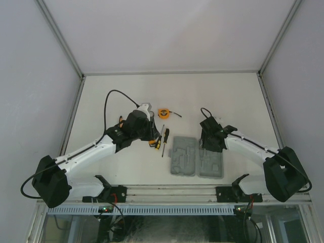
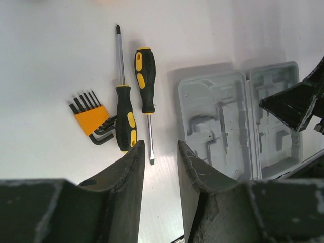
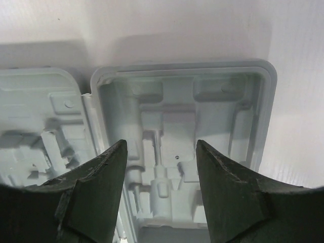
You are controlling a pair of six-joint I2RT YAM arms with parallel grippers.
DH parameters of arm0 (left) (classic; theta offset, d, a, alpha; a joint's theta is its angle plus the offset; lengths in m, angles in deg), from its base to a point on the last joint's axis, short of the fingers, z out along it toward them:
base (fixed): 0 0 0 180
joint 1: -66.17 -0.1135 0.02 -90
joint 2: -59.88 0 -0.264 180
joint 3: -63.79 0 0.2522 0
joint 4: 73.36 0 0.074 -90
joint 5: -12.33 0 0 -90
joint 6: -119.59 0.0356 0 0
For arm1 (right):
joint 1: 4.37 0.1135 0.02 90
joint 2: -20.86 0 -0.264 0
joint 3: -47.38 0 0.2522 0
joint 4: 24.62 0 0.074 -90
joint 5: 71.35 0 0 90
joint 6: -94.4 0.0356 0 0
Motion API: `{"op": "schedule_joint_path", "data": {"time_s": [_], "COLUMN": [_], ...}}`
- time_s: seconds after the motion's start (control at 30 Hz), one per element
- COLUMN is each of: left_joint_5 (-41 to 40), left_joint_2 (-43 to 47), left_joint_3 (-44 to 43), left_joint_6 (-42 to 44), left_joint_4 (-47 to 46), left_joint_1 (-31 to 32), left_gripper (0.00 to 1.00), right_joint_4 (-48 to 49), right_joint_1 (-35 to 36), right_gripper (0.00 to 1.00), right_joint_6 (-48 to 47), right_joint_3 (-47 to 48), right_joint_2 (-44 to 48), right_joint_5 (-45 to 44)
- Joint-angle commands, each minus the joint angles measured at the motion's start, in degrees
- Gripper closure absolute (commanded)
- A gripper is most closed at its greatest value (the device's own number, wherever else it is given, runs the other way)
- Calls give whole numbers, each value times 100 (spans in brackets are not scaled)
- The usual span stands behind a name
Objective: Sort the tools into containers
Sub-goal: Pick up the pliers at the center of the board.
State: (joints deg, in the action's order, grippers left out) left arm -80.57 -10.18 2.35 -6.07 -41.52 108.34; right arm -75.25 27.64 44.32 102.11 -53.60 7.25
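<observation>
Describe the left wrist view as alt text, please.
The open left gripper hovers near two black-and-yellow screwdrivers lying side by side, tips opposite. An orange hex-key set lies left of them, an open, empty grey tool case right.

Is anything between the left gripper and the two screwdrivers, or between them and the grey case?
Nothing visible. Bare table lies between the open left gripper and the screwdrivers, and between them and the case. The right gripper hovers over the case's right half.

Bright, even light from above; my counter [image 1: 228,96] glares near white. Soft grey shadow borders the tool case [image 3: 182,116]. My left pincer [image 2: 160,149] and right pincer [image 3: 161,149] sit dark, slightly blurred at the lower edge.
</observation>
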Motion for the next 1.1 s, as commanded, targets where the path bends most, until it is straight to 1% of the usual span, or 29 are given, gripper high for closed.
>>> {"op": "schedule_joint_path", "data": {"time_s": [0.0,0.2,0.47,0.57,0.73,1.07], "left_joint_5": [-177,-289,-168,-130,-333,-689], "left_joint_2": [75,105,201,257,379,601], "left_joint_3": [-10,4,118,242,357,434], "left_joint_6": [173,151,45,29,135,261], "left_joint_4": [-18,33,69,86,309,684], "left_joint_1": [-21,-46,-306,-434,-521,-602], "left_gripper": [66,71,73,73,74,77], "right_joint_4": [83,145,251,388,558,674], "right_joint_1": [39,33,16,26,25,-14], "right_gripper": [43,43,51,52,53,54], "right_joint_6": [37,-35,-212,-382,-733,-1101], "right_joint_3": [-24,-22,6,103,462,1384], "right_joint_2": [-231,-505,-733,-857,-1252,-2134], "right_joint_5": [-18,-80,-82,-58,19,60]}}
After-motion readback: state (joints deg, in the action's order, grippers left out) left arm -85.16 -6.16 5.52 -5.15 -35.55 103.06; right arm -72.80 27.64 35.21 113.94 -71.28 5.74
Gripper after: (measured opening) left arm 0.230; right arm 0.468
